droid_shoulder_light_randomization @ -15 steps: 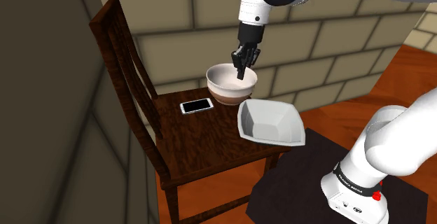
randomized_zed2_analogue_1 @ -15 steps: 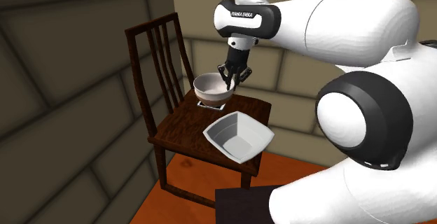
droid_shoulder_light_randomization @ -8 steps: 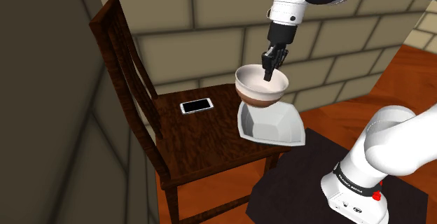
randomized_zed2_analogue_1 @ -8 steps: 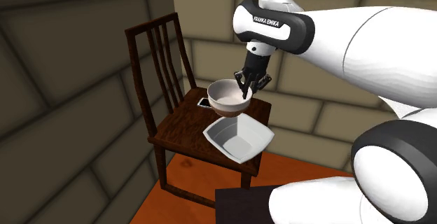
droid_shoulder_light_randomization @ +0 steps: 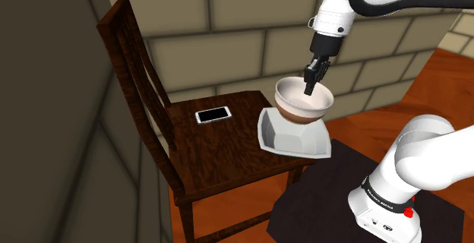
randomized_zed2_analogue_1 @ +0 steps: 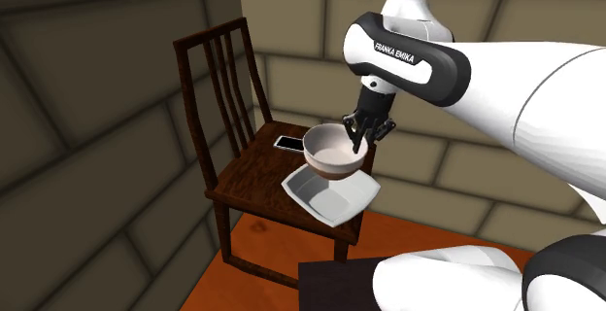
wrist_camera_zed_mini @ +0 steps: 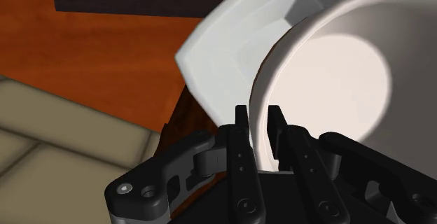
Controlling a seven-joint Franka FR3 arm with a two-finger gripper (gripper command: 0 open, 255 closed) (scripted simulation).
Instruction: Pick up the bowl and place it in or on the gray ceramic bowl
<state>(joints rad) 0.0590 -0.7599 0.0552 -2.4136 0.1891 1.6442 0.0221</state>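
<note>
My tool (droid_shoulder_light_randomization: 310, 89) grips the round bowl (droid_shoulder_light_randomization: 298, 103) by its rim, directly over the square grey bowl (droid_shoulder_light_randomization: 295, 140). I cannot tell whether a gap lies between them. The smartphone (droid_shoulder_light_randomization: 213, 115) lies well apart on the chair seat (droid_shoulder_light_randomization: 220, 162), with bare seat between. The chair back (droid_shoulder_light_randomization: 114, 23) rises at the shoulder view's left, and the brick wall (droid_shoulder_light_randomization: 228, 52) stands behind. The air above the seat is open.
</note>
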